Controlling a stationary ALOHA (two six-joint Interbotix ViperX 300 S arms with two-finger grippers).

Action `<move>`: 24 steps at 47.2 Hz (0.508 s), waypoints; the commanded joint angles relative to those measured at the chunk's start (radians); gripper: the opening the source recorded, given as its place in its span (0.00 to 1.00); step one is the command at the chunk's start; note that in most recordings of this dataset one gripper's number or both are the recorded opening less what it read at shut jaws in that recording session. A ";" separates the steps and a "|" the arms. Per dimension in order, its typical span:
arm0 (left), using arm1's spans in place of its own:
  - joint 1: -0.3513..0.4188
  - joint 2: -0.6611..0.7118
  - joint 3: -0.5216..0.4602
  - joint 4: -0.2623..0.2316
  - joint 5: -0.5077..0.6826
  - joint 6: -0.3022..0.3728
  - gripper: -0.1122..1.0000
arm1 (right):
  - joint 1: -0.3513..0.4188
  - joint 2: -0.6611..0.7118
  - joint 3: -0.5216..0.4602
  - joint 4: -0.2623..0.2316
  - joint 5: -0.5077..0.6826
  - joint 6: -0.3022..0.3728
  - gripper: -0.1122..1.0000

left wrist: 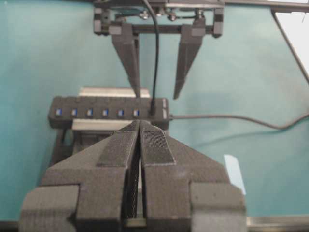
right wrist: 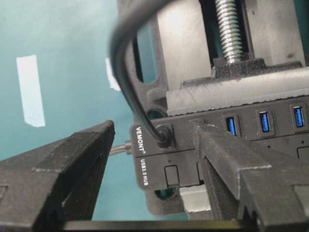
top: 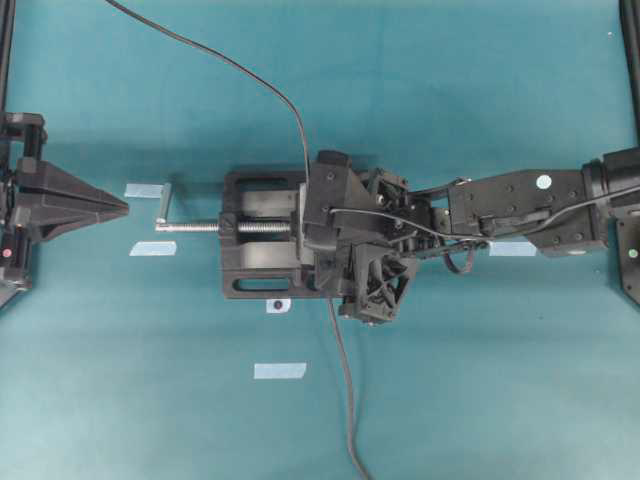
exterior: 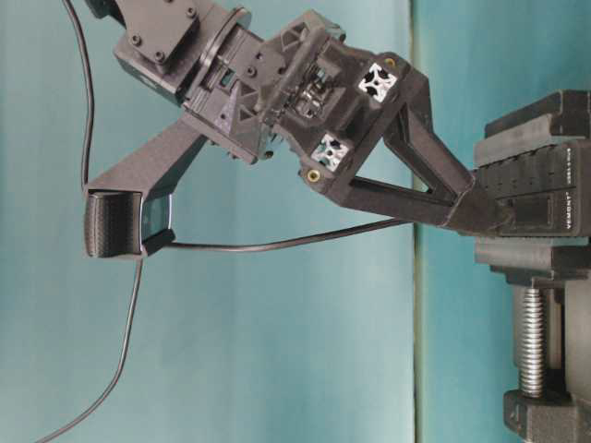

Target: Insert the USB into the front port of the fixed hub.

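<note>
The fixed hub (left wrist: 104, 112) lies clamped in a vise, its blue ports in a row. The USB (right wrist: 164, 136) sits plugged into the end port beside the white print, and its thin cable (left wrist: 157, 53) rises away from it. My right gripper (right wrist: 153, 127) stands open astride the plug, one finger (right wrist: 72, 164) off the hub's end, the other (right wrist: 227, 162) over the hub's top; neither presses on the plug. In the left wrist view its fingers (left wrist: 129, 58) hang either side of the cable. My left gripper (top: 122, 207) is shut and empty, well left of the vise.
A black screw vise (top: 255, 235) with a threaded rod and crank handle (top: 165, 205) holds the hub. A greyer cable (left wrist: 231, 117) leaves the hub's end. Pale tape strips (top: 279, 370) dot the teal mat. Black frame posts (top: 630, 60) stand at the edges.
</note>
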 commanded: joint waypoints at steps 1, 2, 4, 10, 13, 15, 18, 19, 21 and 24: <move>-0.002 0.003 -0.015 0.000 -0.005 -0.002 0.10 | -0.002 -0.041 -0.011 0.000 0.003 0.008 0.74; -0.002 0.003 -0.017 0.000 -0.005 -0.002 0.10 | -0.002 -0.044 -0.009 0.000 0.003 0.009 0.74; -0.002 0.003 -0.017 0.000 -0.006 -0.002 0.10 | -0.002 -0.048 -0.005 0.000 0.005 0.009 0.74; -0.002 0.003 -0.018 0.002 -0.006 -0.002 0.10 | -0.002 -0.064 0.008 0.000 0.005 0.009 0.74; 0.000 0.003 -0.017 0.002 -0.005 -0.002 0.10 | -0.002 -0.069 0.014 0.000 0.005 0.009 0.74; 0.000 0.003 -0.017 0.002 -0.006 -0.002 0.10 | -0.002 -0.071 0.018 -0.002 0.005 0.009 0.74; -0.002 0.003 -0.017 0.002 -0.005 -0.002 0.10 | -0.002 -0.072 0.020 0.000 0.002 0.009 0.74; 0.000 0.003 -0.017 0.002 -0.006 -0.002 0.10 | -0.002 -0.074 0.020 0.000 0.002 0.009 0.74; -0.002 0.003 -0.017 0.002 -0.006 -0.002 0.10 | -0.002 -0.072 0.020 0.000 0.000 0.009 0.74; -0.002 0.003 -0.017 0.000 -0.006 -0.002 0.10 | -0.002 -0.072 0.021 0.000 0.000 0.009 0.74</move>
